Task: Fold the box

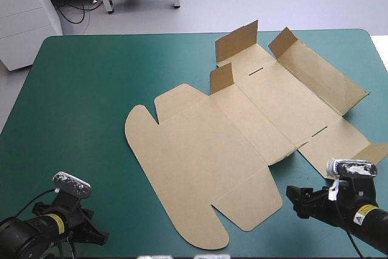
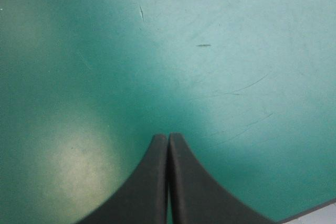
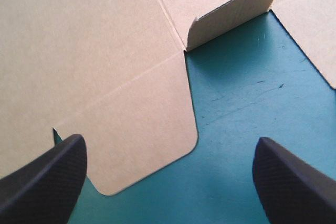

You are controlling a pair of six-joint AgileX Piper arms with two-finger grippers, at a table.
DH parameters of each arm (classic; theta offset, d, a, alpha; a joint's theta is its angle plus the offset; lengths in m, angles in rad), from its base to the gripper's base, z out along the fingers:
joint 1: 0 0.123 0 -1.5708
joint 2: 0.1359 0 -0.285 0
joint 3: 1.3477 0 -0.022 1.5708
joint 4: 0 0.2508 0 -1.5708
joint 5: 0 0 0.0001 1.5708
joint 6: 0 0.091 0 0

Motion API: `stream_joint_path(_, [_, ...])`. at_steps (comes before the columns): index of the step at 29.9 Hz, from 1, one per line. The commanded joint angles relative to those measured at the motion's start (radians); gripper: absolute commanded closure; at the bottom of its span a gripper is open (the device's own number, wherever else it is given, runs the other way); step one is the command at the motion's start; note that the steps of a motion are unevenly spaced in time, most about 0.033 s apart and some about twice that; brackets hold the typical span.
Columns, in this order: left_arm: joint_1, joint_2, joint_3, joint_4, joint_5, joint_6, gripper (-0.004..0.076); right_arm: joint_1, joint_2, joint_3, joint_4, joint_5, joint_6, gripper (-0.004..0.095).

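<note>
The box (image 1: 242, 131) is laid flat just ahead of the right gripper (image 3: 169, 148), which is held wide and judged nearer. The left gripper (image 2: 168, 139) is pressed together, with only teal-green cover (image 2: 79, 51) ahead.

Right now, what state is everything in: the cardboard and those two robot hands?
box, unfolded, lying mostly flat on the teal-green cover, not held
small flaps, several standing up at the box's far end
left hand, shut, empty, over bare cover away from the box
right hand, open, empty, a rounded edge of the box just ahead of it
</note>
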Motion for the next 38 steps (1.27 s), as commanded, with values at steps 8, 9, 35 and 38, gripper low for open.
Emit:
stream_joint_path(8, [-0.004, 0.007, -0.023, 0.006, -0.030, -0.004, 0.0756, 0.002, 0.006, -0.036, 0.020, -0.336, 0.464, 0.0120])
stream_joint_path(9, [-0.004, 0.007, -0.023, 0.006, -0.030, -0.004, 0.0756, 0.002, 0.008, -0.036, 0.020, -0.346, 0.486, 0.0120])
stream_joint_path(35, [-0.004, 0.007, -0.023, 0.006, -0.030, -0.004, 0.0756, 0.002, 0.358, 0.146, 0.043, -0.762, 0.659, 0.0126])
stream_joint_path(38, [-0.004, 0.007, -0.023, 0.006, -0.030, -0.004, 0.0756, 0.002, 0.420, 0.146, 0.082, -0.805, 0.659, 0.0130])
